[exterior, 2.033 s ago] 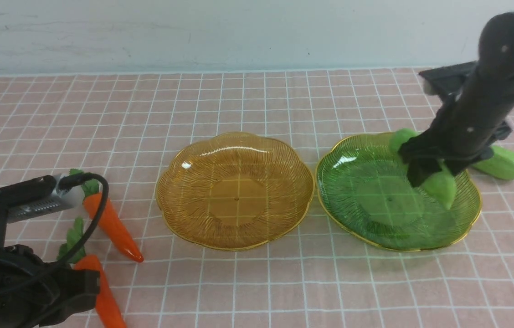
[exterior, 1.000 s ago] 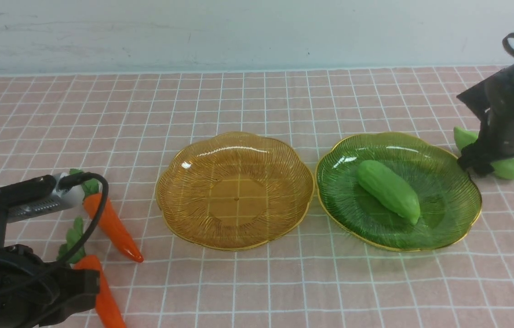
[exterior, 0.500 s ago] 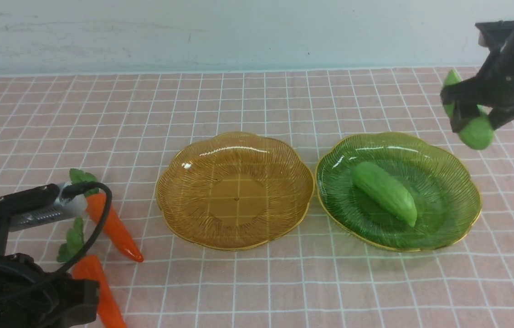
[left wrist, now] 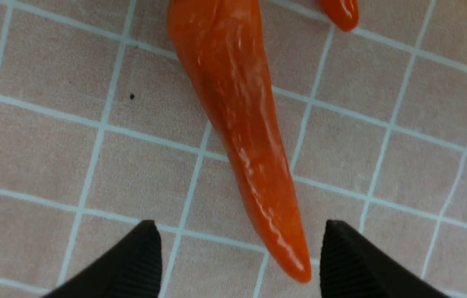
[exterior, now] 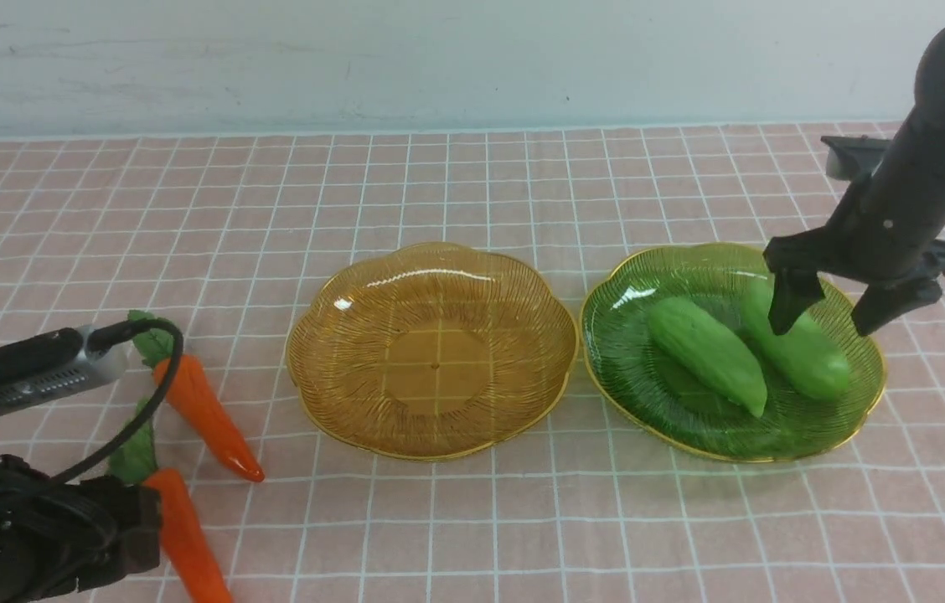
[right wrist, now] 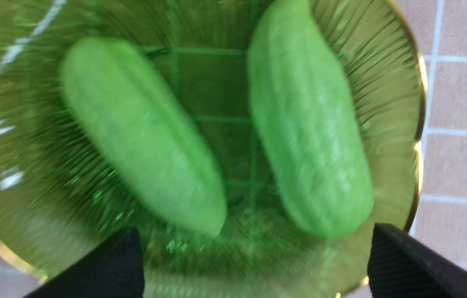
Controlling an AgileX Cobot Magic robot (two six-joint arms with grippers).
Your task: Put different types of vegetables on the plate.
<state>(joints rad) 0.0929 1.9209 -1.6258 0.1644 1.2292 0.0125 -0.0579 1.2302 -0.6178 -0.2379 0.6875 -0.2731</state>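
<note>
Two light-green cucumbers lie side by side in the green plate (exterior: 632,368): one (exterior: 707,353) toward its middle, the other (exterior: 803,352) on its right side. My right gripper (exterior: 820,316) hangs open just above the right cucumber (right wrist: 308,124), holding nothing. An empty amber plate (exterior: 338,368) sits in the middle. Two orange carrots lie at the near left: one (exterior: 204,414) farther, one (exterior: 179,532) nearer. My left gripper (left wrist: 237,252) is open over the near carrot's tip (left wrist: 275,215), with one jaw on either side of it.
The pink checked cloth (exterior: 472,184) covers the table. The left arm's body (exterior: 12,519) fills the near left corner. A pale wall stands behind the table's far edge.
My right gripper carried the second cucumber from the cloth into the green plate and let it go beside the first. My left arm shifted slightly to the left over the near carrot.
</note>
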